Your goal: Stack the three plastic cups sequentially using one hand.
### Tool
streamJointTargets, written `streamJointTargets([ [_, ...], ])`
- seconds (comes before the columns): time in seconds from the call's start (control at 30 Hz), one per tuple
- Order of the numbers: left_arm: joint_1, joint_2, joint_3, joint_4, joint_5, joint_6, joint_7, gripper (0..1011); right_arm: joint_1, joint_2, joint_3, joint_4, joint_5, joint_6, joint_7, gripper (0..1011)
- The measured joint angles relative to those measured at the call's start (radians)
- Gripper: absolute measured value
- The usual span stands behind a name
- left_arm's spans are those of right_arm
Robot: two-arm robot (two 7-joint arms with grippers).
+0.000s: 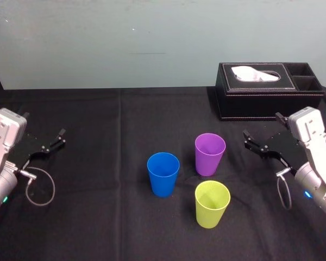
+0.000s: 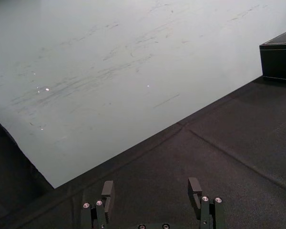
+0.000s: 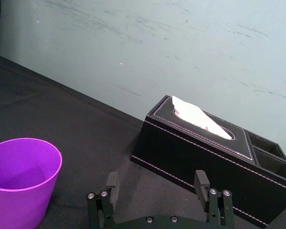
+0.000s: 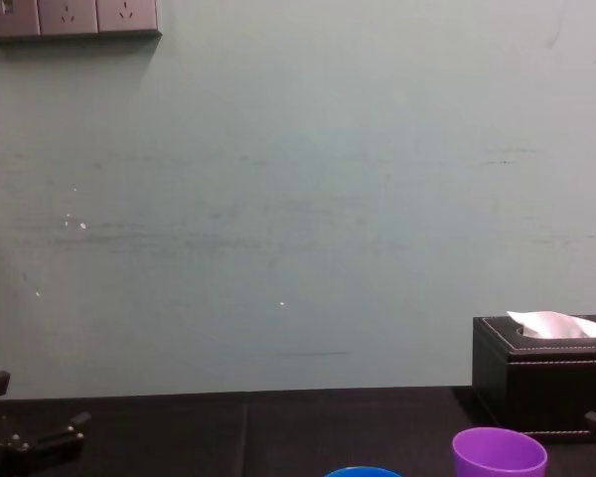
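Three plastic cups stand upright and apart on the black table. The blue cup (image 1: 163, 173) is at the middle, the purple cup (image 1: 209, 154) behind it to the right, and the yellow-green cup (image 1: 212, 203) nearest the front. The purple cup (image 3: 22, 179) also shows in the right wrist view, and its rim (image 4: 499, 453) in the chest view beside the blue cup's rim (image 4: 363, 472). My right gripper (image 1: 261, 142) hovers open to the right of the purple cup, nothing between its fingers (image 3: 111, 183). My left gripper (image 1: 53, 141) rests open at the far left.
A black leather tissue box (image 1: 266, 88) with a white tissue stands at the back right, behind the right gripper. A pale wall (image 4: 298, 199) closes off the table's far edge. Loose cable loops hang by each wrist.
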Motion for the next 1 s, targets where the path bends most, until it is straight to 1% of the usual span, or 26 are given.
streamJointTargets([
  [1.0,0.0,0.0,0.0,0.0,0.0,0.0,0.0,1010,0.0,0.0,0.0,0.0,0.0,0.0,0.0,1000],
])
